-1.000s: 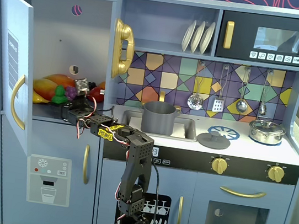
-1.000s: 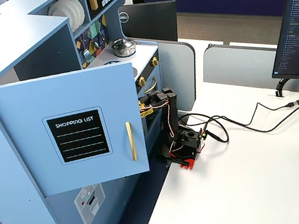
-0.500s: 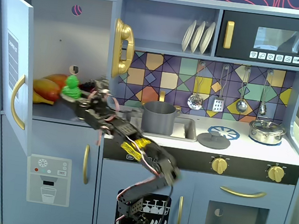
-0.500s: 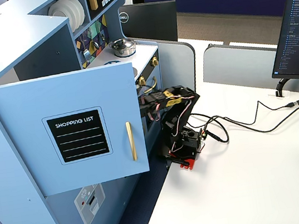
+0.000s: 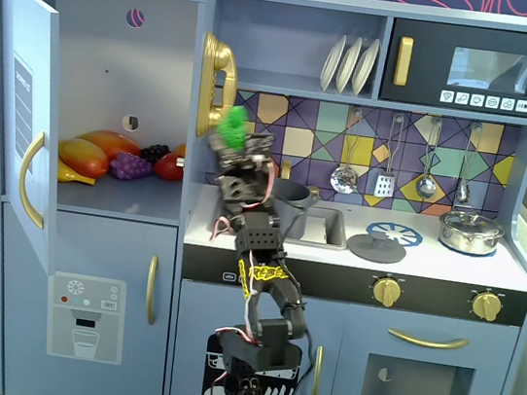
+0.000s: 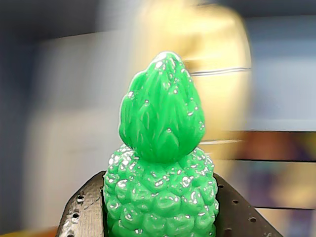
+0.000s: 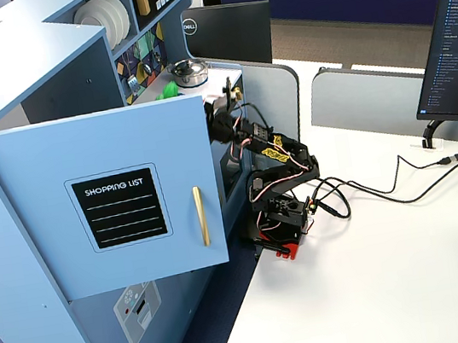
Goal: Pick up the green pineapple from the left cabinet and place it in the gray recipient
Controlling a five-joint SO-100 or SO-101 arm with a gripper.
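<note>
- Front fixed view: the gripper point(image 5: 234, 146), left of frame centre, carries the green pineapple point(image 5: 231, 126) in the air, in front of the gold telephone point(image 5: 214, 85) and just up and left of the gray recipient point(image 5: 279, 207), which stands in the sink point(image 5: 328, 228).
- This view shows inside the left cabinet point(image 5: 116, 59): its door point(image 5: 25, 115) stands swung open at the left edge of the frame, and on the shelf lie a yellow-orange fruit point(image 5: 88, 153), a purple grape bunch point(image 5: 130, 167), a dark berry cluster point(image 5: 156, 153) and a red fruit point(image 5: 170, 166).
- Wrist view: the pineapple point(image 6: 160, 163) fills the centre, leafy top upward; the dark perforated fingers point(image 6: 81, 212) press on both sides of its bumpy body at the bottom edge. The background is blurred.
- Side fixed view: the open door point(image 7: 112, 197) with its "SHOPPING LIST" panel point(image 7: 120, 207) hides the cabinet interior; only a small green part of the pineapple point(image 7: 170, 90) shows above the door's top edge, upper centre-left.
- This view alone shows the white table point(image 7: 382, 269) with the arm's base point(image 7: 284, 219), cables point(image 7: 369, 185) and a monitor point(image 7: 456, 43) at the right edge.
- The recipient's inside cannot be seen in any view.
- Jaws: closed around the pineapple's body, parted only by its width.
</note>
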